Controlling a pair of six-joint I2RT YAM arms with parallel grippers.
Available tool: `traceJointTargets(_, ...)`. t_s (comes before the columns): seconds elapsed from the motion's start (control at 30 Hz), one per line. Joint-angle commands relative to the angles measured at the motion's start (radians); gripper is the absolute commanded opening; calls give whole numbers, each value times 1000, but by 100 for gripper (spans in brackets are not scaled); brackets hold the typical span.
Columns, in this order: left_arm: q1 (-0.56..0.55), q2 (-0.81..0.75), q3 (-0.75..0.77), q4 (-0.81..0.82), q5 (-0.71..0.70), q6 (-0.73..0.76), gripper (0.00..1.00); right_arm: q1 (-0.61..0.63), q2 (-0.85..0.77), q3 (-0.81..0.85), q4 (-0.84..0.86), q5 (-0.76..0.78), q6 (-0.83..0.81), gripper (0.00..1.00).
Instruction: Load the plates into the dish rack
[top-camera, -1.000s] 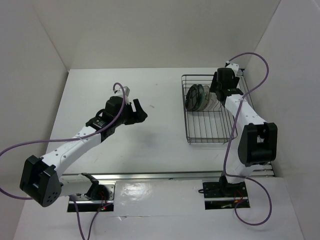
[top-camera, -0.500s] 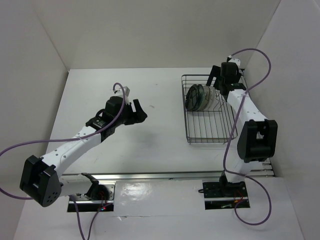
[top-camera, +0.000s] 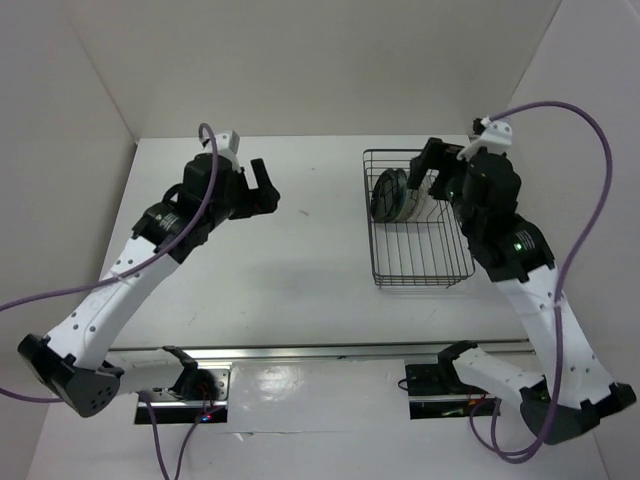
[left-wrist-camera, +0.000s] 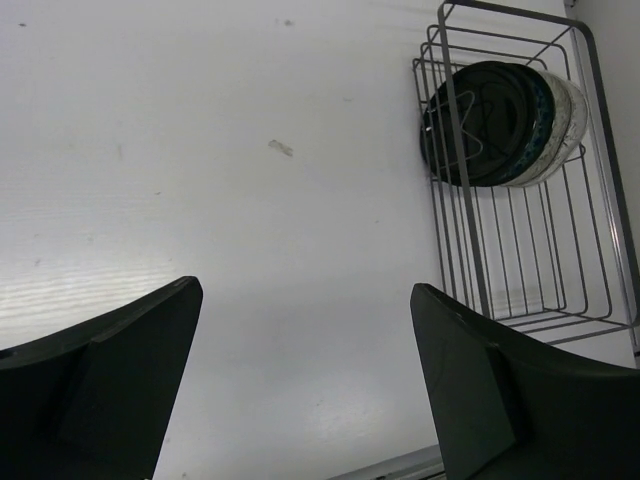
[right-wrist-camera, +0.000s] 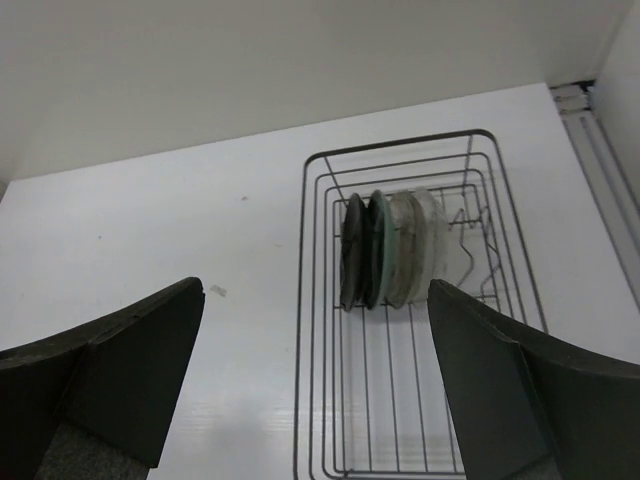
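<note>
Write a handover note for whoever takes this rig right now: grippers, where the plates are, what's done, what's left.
Left gripper: open, empty, above the bare table to the left of the dish rack.
Right gripper: open, empty, above the rack's far end.
Plates: four stand on edge, side by side at the rack's far end: black plate, blue-green plate, then two clear plates.
Done: no plate shows on the table, so loading looks complete.
Left: probably only parking both arms.
</note>
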Motion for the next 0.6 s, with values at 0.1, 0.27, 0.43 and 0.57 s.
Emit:
traceJointTargets(0.1,-5,-172,50,-221,-151,103,99,33,-136,-44,-246,199,43,100)
traceJointTargets(0.27,-5,-263,29,-278,-218,130,99,33,-185,-18,-322,254,33,100)
traceJointTargets(0.43,-5,-316,10,-296,-250,141,99,42,-212,-18,-322,303,33,100)
traceJointTargets(0.57,-5,-317,10,-307,-250,141,99,51,-203,-18,-322,324,33,100)
